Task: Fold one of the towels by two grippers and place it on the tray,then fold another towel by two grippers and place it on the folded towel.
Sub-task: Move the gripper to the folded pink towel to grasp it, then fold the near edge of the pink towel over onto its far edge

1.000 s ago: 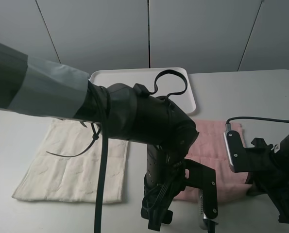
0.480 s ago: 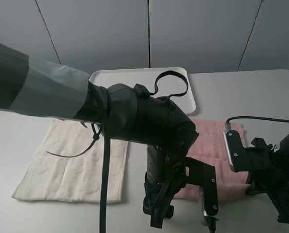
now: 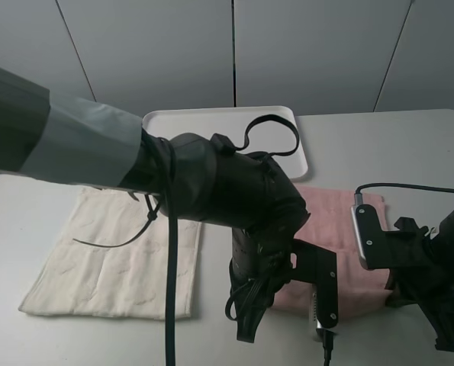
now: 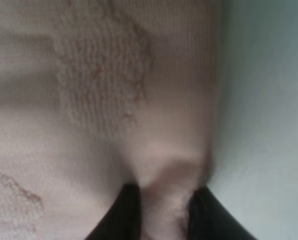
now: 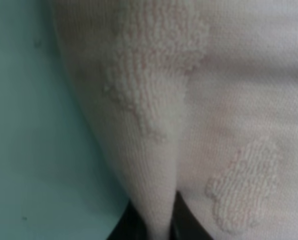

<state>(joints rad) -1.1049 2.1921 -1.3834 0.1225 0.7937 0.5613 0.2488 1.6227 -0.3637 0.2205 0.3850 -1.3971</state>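
**Left claw closes on the pink towel's near edge**

Over the last second the left arm's wrist has shifted a little toward the towel, and its claw has drawn in from wide apart. The right arm has hardly moved.

Nearest the camera, the left gripper [image 4: 164, 212] pinches a raised fold of the pink towel [image 3: 335, 217] between its two black fingers [image 4: 122, 212], right at the cloth's edge where the table [image 3: 379, 145] begins. The right gripper [image 5: 156, 222] is clamped the same way, with a narrow ridge of pink terry squeezed between its fingertips beside the towel's other side edge.

The pink towel lies flat on the table between the two arms. The left arm hides much of it in the high view.

Left of it, apart from it and held by neither claw, the cream-white towel [image 3: 112, 259] lies spread flat.

Farthest back sits the white tray [image 3: 196, 130]. Its near rim lies just beyond the pink towel's far edge, and the visible part holds nothing.
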